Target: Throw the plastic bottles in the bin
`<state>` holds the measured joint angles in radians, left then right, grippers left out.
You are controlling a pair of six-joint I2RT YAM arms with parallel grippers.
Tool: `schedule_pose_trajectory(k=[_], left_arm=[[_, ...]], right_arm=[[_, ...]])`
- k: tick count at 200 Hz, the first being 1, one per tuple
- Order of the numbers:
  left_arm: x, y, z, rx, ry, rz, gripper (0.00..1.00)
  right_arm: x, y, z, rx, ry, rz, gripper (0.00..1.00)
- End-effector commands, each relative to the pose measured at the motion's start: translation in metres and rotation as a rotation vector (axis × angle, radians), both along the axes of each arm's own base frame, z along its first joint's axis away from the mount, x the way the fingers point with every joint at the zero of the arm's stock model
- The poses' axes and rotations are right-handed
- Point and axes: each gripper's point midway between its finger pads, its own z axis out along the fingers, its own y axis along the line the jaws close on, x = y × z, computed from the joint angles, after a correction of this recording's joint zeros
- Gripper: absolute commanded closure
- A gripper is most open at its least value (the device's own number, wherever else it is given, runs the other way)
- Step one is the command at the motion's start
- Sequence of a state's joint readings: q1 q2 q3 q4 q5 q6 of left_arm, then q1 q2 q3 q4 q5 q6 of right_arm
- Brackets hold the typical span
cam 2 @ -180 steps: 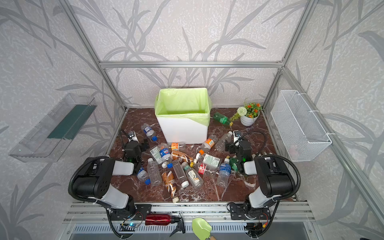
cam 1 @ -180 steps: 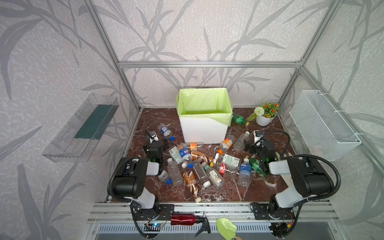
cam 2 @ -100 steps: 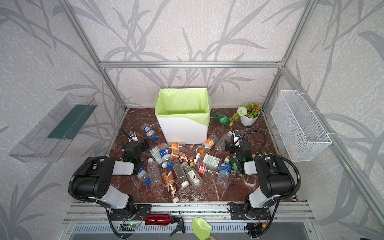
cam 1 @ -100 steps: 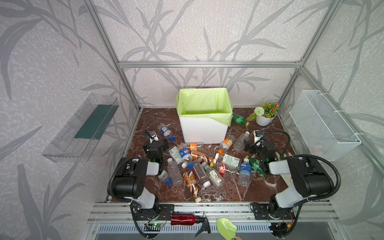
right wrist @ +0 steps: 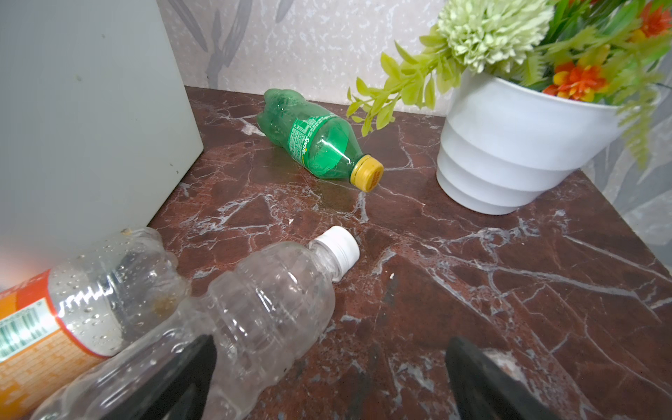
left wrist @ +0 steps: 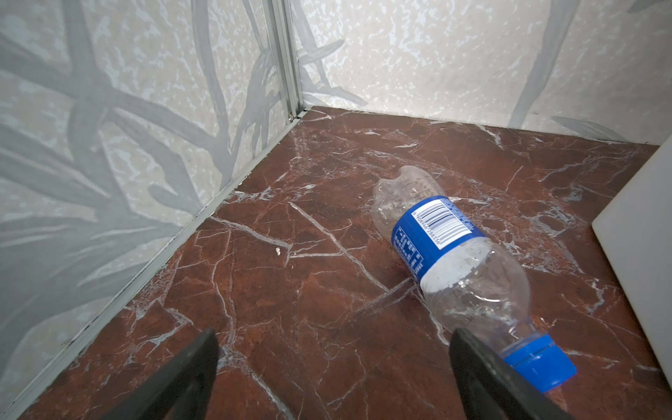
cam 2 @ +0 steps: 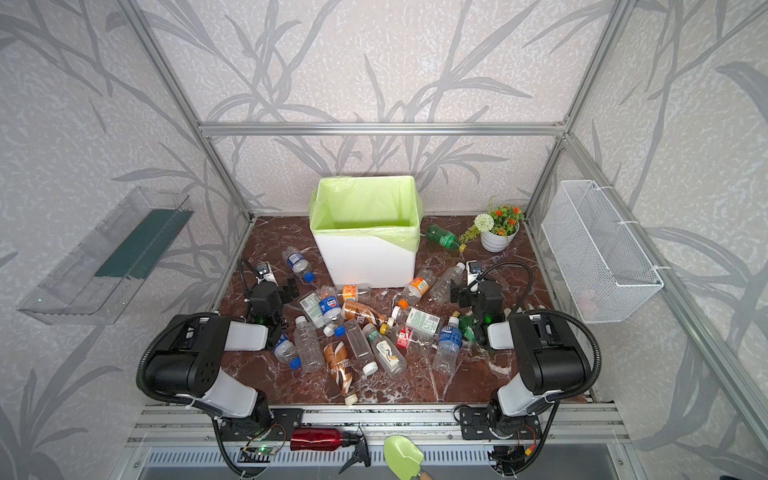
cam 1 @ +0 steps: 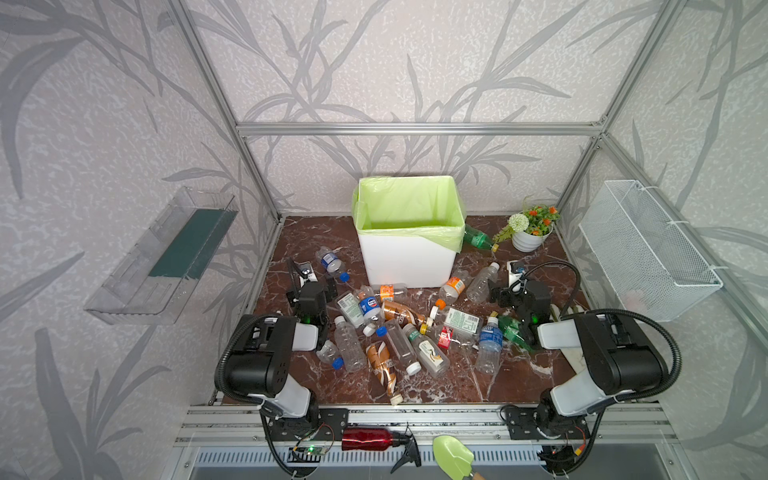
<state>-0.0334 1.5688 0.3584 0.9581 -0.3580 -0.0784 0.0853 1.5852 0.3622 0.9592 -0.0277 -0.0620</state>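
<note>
Red-brown marbled bench (cam 1: 498, 382) in a cabinet papered with grey leaf pattern. Nearest, on the front rail well before the bin (cam 1: 407, 262), lie a red metallic spray bottle (cam 1: 368, 439) and a green scoop (cam 1: 453, 455). Beyond the rail, the plastic bottles (cam 1: 401, 347) lie scattered on their sides in front of the bin, many touching.

To either side of this heap, the left arm's fingers (left wrist: 174, 382) are spread and hold nothing, and a blue-labelled bottle (left wrist: 447, 251) lies just beside one, left of the bin. The right arm's fingers (right wrist: 483, 385) are likewise spread and empty. A clear white-capped bottle (right wrist: 254, 309) lies by one of them, next to an orange-labelled bottle (right wrist: 54, 316) near the bin's front right corner.

The bin stands upright at back centre, its green liner folded over the rim. A green bottle (right wrist: 316, 142) lies to its right, between it and a white flowerpot (right wrist: 509, 145). On the side walls hang a clear tray (cam 1: 166, 257), left of the bin, and a wire basket (cam 1: 648, 249), right of it.
</note>
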Motion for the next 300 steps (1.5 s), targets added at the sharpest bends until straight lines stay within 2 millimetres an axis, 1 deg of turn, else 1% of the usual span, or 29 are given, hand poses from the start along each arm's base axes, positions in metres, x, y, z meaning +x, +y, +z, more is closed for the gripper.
schedule_pose_trajectory(k=[1, 47, 67, 77, 98, 102, 105, 109, 116, 124, 129, 140, 156, 167, 179, 192, 201, 209, 214, 223, 224, 228, 241, 248, 250, 259, 270, 280, 300], left_arm=[[0.003, 0.002, 0.005, 0.015, -0.016, 0.009, 0.01], [0.003, 0.002, 0.006, 0.015, -0.016, 0.008, 0.01], [0.003, 0.002, 0.006, 0.015, -0.018, 0.007, 0.01], [0.003, 0.002, 0.006, 0.015, -0.018, 0.008, 0.01], [-0.002, 0.006, 0.011, 0.002, -0.008, 0.034, 0.01], [-0.002, 0.006, 0.012, 0.0, 0.0, 0.034, 0.01], [-0.003, 0.006, 0.012, 0.0, 0.003, 0.034, 0.01], [-0.003, 0.006, 0.012, 0.0, 0.004, 0.031, 0.01], [-0.005, 0.005, 0.013, 0.0, -0.005, 0.031, 0.01], [-0.006, 0.005, 0.014, 0.004, -0.025, 0.025, 0.01], [-0.005, 0.003, 0.014, 0.011, -0.04, 0.011, 0.01], [-0.005, 0.002, 0.02, 0.033, -0.059, 0.007, 0.01], [-0.003, 0.005, 0.04, 0.025, -0.007, 0.035, 0.01], [-0.003, 0.009, 0.06, 0.009, 0.021, 0.063, 0.01], [-0.001, 0.009, 0.09, -0.022, -0.047, 0.075, 0.01], [0.006, 0.002, 0.116, -0.035, -0.133, 0.027, 0.01], [0.011, -0.002, 0.13, -0.05, -0.156, 0.007, 0.01], [0.014, -0.006, 0.134, -0.087, -0.135, -0.005, 0.01], [0.017, -0.01, 0.136, -0.096, -0.115, -0.026, 0.02], [0.02, -0.017, 0.134, -0.12, -0.077, -0.057, 0.02], [0.02, -0.017, 0.134, -0.124, -0.074, -0.059, 0.02], [0.021, -0.018, 0.132, -0.139, -0.066, -0.063, 0.02], [0.02, -0.023, 0.126, -0.176, -0.038, -0.075, 0.02], [0.019, -0.024, 0.122, -0.186, -0.025, -0.074, 0.02], [0.018, -0.024, 0.121, -0.188, -0.023, -0.07, 0.02], [0.017, -0.024, 0.117, -0.197, -0.01, -0.066, 0.02], [0.016, -0.024, 0.113, -0.201, 0.007, -0.067, 0.02], [0.015, -0.025, 0.108, -0.203, 0.028, -0.07, 0.02], [0.012, -0.024, 0.103, -0.204, 0.048, -0.061, 0.02]], right_arm=[[0.005, 0.002, 0.009, -0.005, -0.026, 0.012, 0.01], [0.005, 0.003, 0.009, -0.005, -0.027, 0.013, 0.0], [0.005, 0.003, 0.009, -0.005, -0.025, 0.013, 0.02], [0.004, 0.004, 0.012, -0.001, -0.035, 0.018, 0.02], [0.004, 0.003, 0.035, -0.006, 0.014, 0.014, 0.04], [0.005, 0.003, 0.041, -0.008, 0.028, 0.015, 0.04], [0.006, 0.004, 0.05, -0.014, 0.029, 0.024, 0.05], [0.006, 0.006, 0.055, -0.021, 0.035, 0.035, 0.05], [0.009, 0.011, 0.072, -0.03, 0.04, 0.07, 0.05], [0.01, 0.013, 0.08, -0.035, 0.071, 0.084, 0.05], [0.014, 0.014, 0.092, -0.036, 0.086, 0.085, 0.06], [0.02, 0.015, 0.106, -0.028, 0.102, 0.086, 0.07], [0.029, 0.02, 0.125, -0.007, 0.105, 0.104, 0.08], [0.037, 0.029, 0.135, -0.001, 0.112, 0.132, 0.09], [0.049, 0.04, 0.143, -0.017, 0.122, 0.152, 0.1], [0.063, 0.053, 0.149, -0.047, 0.144, 0.18, 0.11], [0.075, 0.06, 0.149, -0.072, 0.173, 0.192, 0.12], [0.084, 0.064, 0.148, -0.091, 0.204, 0.202, 0.12], [0.09, 0.065, 0.144, -0.103, 0.231, 0.208, 0.13], [0.101, 0.065, 0.144, -0.121, 0.258, 0.206, 0.16], [0.105, 0.065, 0.136, -0.128, 0.28, 0.203, 0.17], [0.108, 0.064, 0.129, -0.136, 0.3, 0.199, 0.17], [0.123, 0.064, 0.121, -0.168, 0.327, 0.201, 0.18], [0.131, 0.067, 0.109, -0.178, 0.352, 0.217, 0.18], [0.132, 0.067, 0.111, -0.179, 0.349, 0.218, 0.18], [0.142, 0.07, 0.101, -0.191, 0.372, 0.233, 0.18], [0.151, 0.073, 0.085, -0.202, 0.417, 0.25, 0.21], [0.163, 0.073, 0.076, -0.216, 0.441, 0.248, 0.25], [0.18, 0.075, 0.056, -0.233, 0.476, 0.249, 0.26]])
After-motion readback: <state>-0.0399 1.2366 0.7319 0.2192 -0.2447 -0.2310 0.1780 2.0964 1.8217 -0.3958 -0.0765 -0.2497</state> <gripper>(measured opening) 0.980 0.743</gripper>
